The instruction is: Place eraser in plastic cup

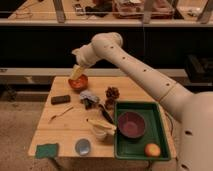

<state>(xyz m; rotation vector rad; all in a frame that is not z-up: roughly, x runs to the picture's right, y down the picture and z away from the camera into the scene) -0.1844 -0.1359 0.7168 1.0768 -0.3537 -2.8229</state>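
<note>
Approach step, I judge: the end effector (76, 73) hangs open, empty (above the orange bowl (78, 83)). The eraser (60, 99) lies near, lower-left of it, on the desk (67, 131). Next: lower astride it.

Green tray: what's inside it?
A purple bowl and a round orange fruit sit in the green tray. The floor beneath them is hidden. The end effector hovers over the orange bowl.
</note>
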